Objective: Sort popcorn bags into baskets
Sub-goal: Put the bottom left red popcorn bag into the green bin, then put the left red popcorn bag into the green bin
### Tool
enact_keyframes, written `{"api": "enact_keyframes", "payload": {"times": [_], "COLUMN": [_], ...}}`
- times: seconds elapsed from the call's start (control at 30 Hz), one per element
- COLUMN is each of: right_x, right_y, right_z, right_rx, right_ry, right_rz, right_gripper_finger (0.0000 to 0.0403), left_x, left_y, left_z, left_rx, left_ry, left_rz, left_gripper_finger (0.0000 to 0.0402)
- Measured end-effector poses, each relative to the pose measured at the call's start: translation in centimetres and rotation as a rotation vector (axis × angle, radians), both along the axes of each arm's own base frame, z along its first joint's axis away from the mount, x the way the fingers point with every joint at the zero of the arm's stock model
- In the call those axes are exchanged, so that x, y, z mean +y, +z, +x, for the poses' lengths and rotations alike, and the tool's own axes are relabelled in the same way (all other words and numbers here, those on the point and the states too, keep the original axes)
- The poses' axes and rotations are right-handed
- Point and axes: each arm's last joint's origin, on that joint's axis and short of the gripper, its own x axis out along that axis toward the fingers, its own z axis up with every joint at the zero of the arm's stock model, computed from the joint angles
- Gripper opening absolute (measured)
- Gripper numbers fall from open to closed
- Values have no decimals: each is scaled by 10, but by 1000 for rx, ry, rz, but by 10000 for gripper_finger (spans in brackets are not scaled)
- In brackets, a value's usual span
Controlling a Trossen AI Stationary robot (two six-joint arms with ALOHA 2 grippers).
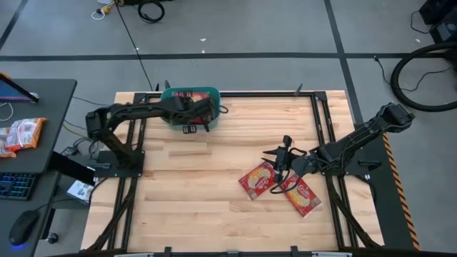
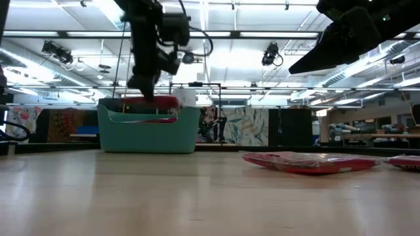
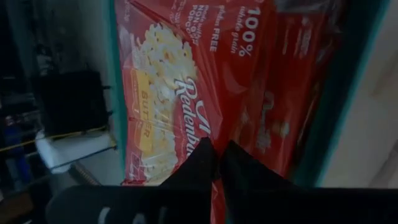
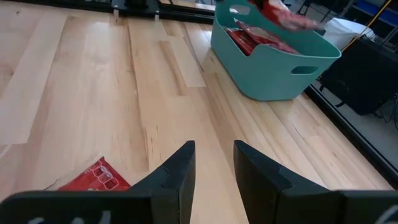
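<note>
Two popcorn bags [image 1: 258,180] [image 1: 303,196] lie flat on the bench [image 1: 193,193] at about 4 o'clock, under the right end effector [image 4: 212,163], its fingers spread and empty. At 11 o'clock the left end effector [image 3: 214,158] pinches a popcorn bag [image 3: 180,93] over the teal basket [image 1: 207,95], which already holds several. Judged mostly sorted: two left

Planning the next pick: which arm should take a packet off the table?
The right. Its tool hangs open above the two popcorn bags on the table, while the left tool is over the basket, shut on a bag.
</note>
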Motion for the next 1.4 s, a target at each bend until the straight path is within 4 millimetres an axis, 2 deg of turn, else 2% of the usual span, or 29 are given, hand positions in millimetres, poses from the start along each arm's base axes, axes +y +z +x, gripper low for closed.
{"api": "enact_keyframes", "payload": {"times": [0.23,0.5,0.8,0.93,1.1,1.23,1.4], "right_x": [0,0,0,0,0,0,0], "right_y": [0,0,0,0,-1,-1,0], "right_z": [0,0,0,0,0,0,0], "right_rx": [3,1,2,4,8,8,3], "right_ry": [2,1,3,3,3,2,2], "right_rz": [-4,-1,0,0,-2,-2,0], "right_gripper_finger": [114,114,114,114,114,114,114], "left_x": [23,39,33,24,6,-12,-43], "left_y": [-27,-36,-36,-32,-8,10,15], "left_z": [10,6,11,10,8,11,30], "left_rx": [48,39,-5,35,5,-118,-285], "left_ry": [-1,32,20,-27,-78,-92,-161], "left_rz": [-36,-101,-132,-132,-41,-2,-24], "left_gripper_finger": [18,20,120,147,156,155,155]}}
